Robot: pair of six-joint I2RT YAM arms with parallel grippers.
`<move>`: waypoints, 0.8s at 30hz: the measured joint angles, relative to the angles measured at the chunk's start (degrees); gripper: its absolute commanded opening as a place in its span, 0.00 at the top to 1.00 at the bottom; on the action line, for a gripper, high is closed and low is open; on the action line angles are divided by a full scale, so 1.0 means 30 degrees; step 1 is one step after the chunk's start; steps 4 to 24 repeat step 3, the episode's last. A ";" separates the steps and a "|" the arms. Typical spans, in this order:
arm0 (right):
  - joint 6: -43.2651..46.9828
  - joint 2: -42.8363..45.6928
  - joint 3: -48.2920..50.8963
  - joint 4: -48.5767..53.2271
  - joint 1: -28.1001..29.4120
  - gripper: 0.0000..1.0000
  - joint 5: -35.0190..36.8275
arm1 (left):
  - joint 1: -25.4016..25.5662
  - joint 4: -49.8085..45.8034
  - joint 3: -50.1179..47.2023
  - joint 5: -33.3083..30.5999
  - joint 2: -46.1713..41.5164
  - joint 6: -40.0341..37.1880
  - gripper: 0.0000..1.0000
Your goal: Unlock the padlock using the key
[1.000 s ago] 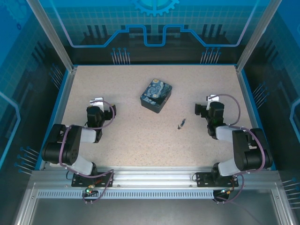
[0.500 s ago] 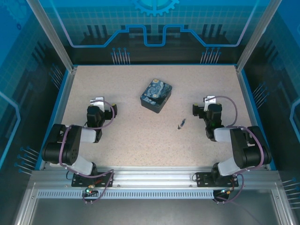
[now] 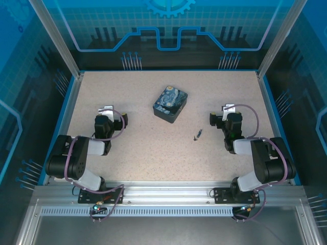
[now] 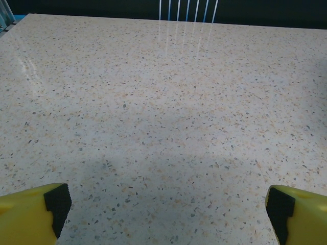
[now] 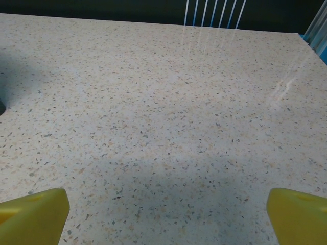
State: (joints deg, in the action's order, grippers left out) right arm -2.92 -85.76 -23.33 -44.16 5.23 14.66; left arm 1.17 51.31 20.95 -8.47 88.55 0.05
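Left fingers (image 4: pixel 30 212) and right fingers (image 5: pixel 33 212) gape above table (image 4: pixel 163 102); overhead, padlock (image 3: pixel 170 104) and, seemingly, key (image 3: pixel 197 135) lie apart.

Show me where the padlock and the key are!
padlock (image 3: pixel 170 101), top view, middle of its painted top.
key (image 3: pixel 197 135), top view, middle of its thin dark body.
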 measured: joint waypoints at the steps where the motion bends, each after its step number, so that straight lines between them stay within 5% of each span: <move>1: 0.0000 0.0000 0.0000 -0.0007 -0.0022 0.00 -0.0058 | -0.0007 0.0000 0.0000 0.0000 0.0000 0.0007 0.01; 24: 0.0000 0.0000 0.0000 -0.0015 -0.0029 0.00 -0.0124 | -0.0007 0.0000 0.0007 0.0000 0.0000 0.0007 0.01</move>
